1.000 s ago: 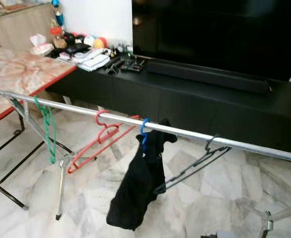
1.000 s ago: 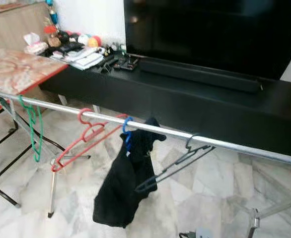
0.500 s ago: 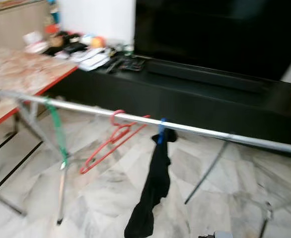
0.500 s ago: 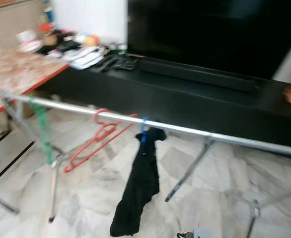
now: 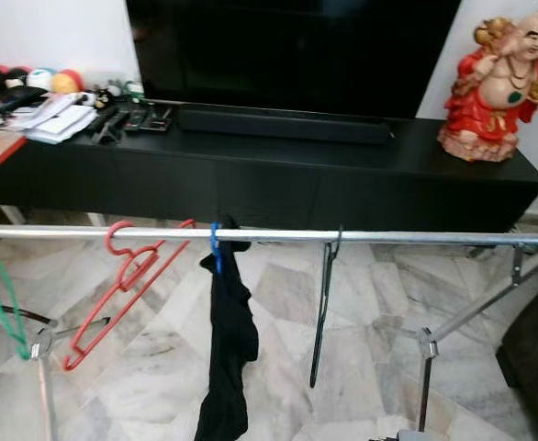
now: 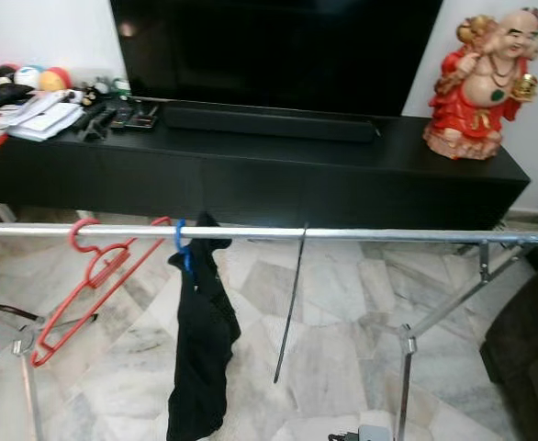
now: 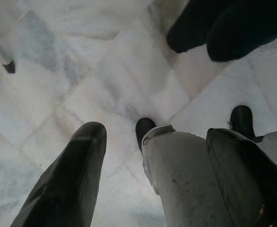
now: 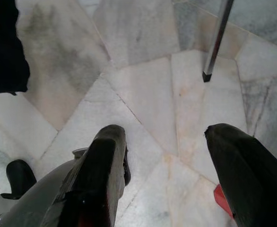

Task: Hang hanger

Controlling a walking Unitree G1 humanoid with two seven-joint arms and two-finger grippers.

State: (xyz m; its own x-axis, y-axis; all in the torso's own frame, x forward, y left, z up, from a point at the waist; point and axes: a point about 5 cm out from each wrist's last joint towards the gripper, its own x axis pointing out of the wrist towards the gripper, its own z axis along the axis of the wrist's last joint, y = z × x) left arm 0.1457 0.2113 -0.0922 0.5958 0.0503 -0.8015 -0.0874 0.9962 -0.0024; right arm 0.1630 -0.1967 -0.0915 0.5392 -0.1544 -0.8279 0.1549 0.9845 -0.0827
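Hangers [image 5: 127,280] already hang on the rail [image 5: 388,237]. Both tools, left [image 7: 152,156] and right [image 8: 171,156], gape empty, aimed at the floor below; hanging looks done.

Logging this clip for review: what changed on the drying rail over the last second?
Mostly the camera swung right, bringing the red figurine into view. The dark hanger and black garment now hang straight down instead of splayed. The red hanger, blue hook and rail order is unchanged.

2 long matte black fingers [image 7: 67,184] per pincer, silver-grey leg [image 7: 186,184], black feet [image 7: 145,130]
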